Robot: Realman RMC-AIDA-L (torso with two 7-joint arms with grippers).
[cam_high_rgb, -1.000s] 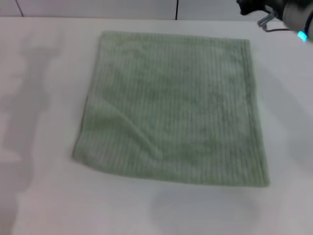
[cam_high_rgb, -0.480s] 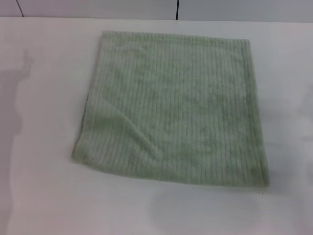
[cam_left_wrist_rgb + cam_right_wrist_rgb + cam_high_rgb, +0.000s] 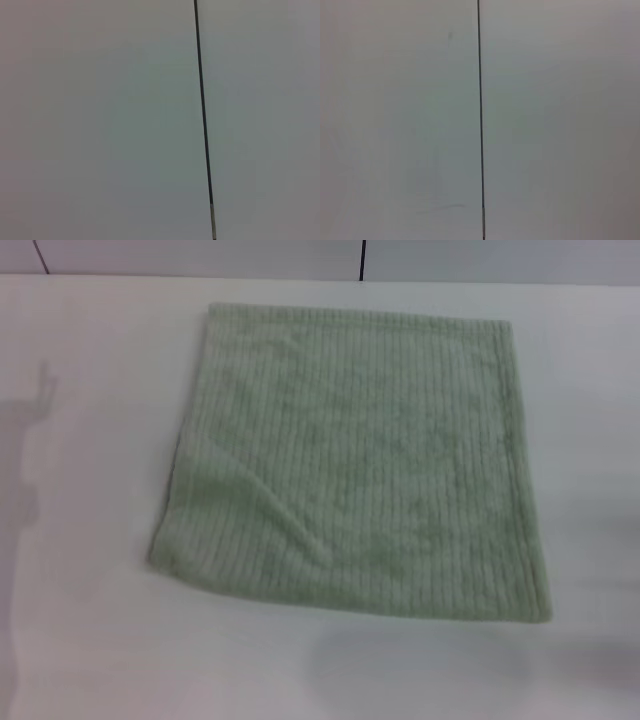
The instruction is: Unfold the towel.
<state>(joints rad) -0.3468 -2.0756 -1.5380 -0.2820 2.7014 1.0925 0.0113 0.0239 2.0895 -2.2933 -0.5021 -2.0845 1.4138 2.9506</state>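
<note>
The pale sage-green ribbed towel [image 3: 350, 455] lies spread flat on the white table [image 3: 90, 640] in the head view, roughly square, with a hemmed border along its far and right edges and a soft crease near its near-left corner. Neither gripper shows in any view. Both wrist views show only a plain pale wall panel with a thin dark vertical seam [image 3: 202, 115] [image 3: 480, 115]; the towel is not in them.
A faint arm shadow [image 3: 25, 470] falls on the table at the far left. The table's far edge meets a pale wall with a dark seam [image 3: 361, 258].
The right arm, seen at the far right top corner a second ago, has left the head view. The shadow at the left has shrunk toward the edge. The towel has not moved.
</note>
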